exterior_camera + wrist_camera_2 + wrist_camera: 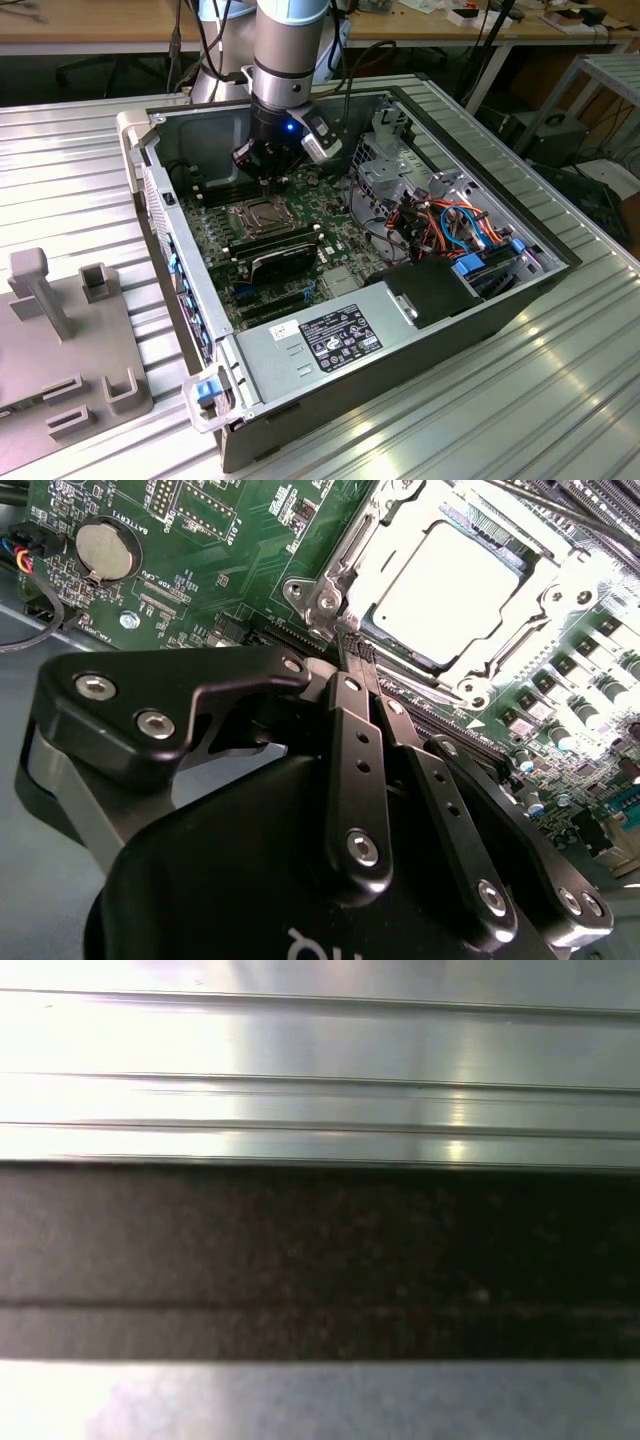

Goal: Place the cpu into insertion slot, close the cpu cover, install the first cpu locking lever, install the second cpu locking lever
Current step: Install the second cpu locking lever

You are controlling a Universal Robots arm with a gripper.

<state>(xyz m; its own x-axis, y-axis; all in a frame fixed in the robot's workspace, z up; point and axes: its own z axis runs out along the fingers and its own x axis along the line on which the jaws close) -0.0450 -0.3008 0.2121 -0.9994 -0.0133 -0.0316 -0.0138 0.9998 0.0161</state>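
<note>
Ribbed aluminium tabletop [470,400], wooden workbenches [100,25] behind, cluttered with cables.

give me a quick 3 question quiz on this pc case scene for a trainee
1. True or false: the cpu lies in the insertion slot with the cpu cover down around it.
2. The gripper is: A) wide open, B) shut with nothing between its fingers, C) shut on a cable.
3. In the second wrist view, what round silver part sits on the motherboard, away from the socket?

Key
1. True: the chip's metal top shows through the frame's opening.
2. B: the fingers meet at their tips beside the socket's edge.
3. The coin battery.
</note>
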